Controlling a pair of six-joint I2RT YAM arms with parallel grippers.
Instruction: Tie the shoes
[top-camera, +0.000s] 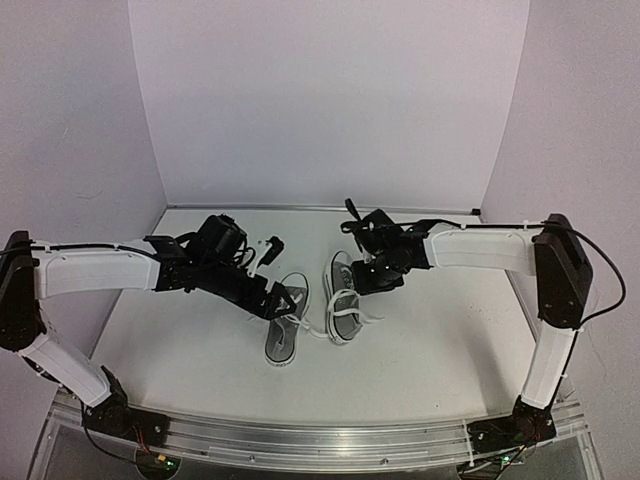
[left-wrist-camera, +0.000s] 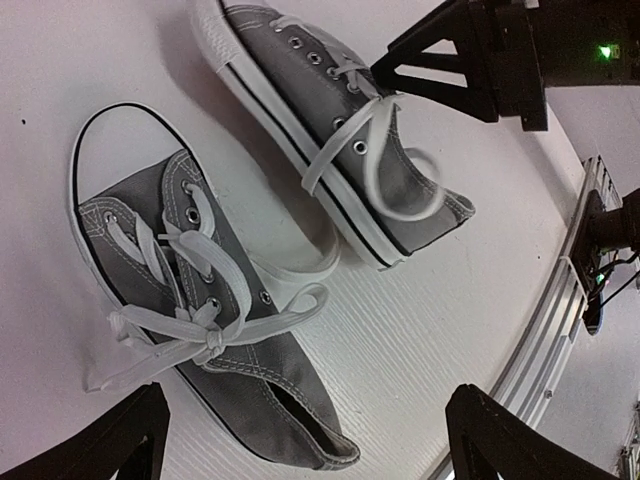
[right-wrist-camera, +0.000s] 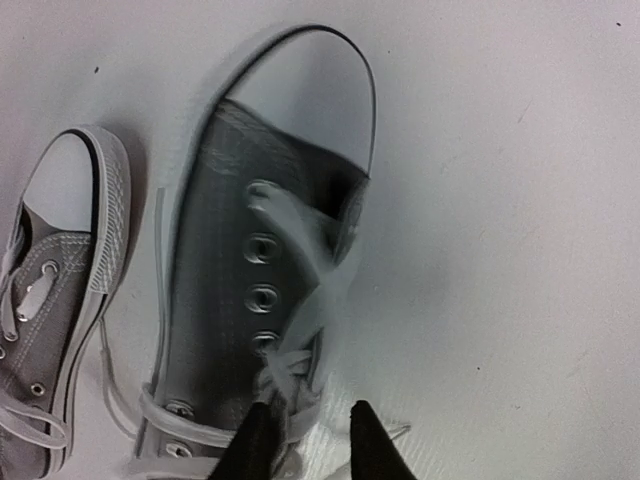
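left shoe (top-camera: 283, 328) and right shoe (top-camera: 344, 300) side by side mid-table (top-camera: 440, 330) | long axes near-to-far, toes toward back wall, left toe angled slightly right | left gripper (left-wrist-camera: 308, 400) spread wide | right gripper (right-wrist-camera: 312, 408) fingers narrowly apart at right shoe's laces (right-wrist-camera: 300, 300), pinch unclear

The left arm (top-camera: 100, 270) reaches in low from the left, forearm stretched rightward. The left gripper (top-camera: 289, 300) is tilted down with its jaws spread wide. The right arm (top-camera: 480, 248) bends sharply at a raised elbow and reaches leftward. The right gripper (top-camera: 355, 280) points down, jaws drawn near together with a slim gap; whether they pinch anything is unclear.
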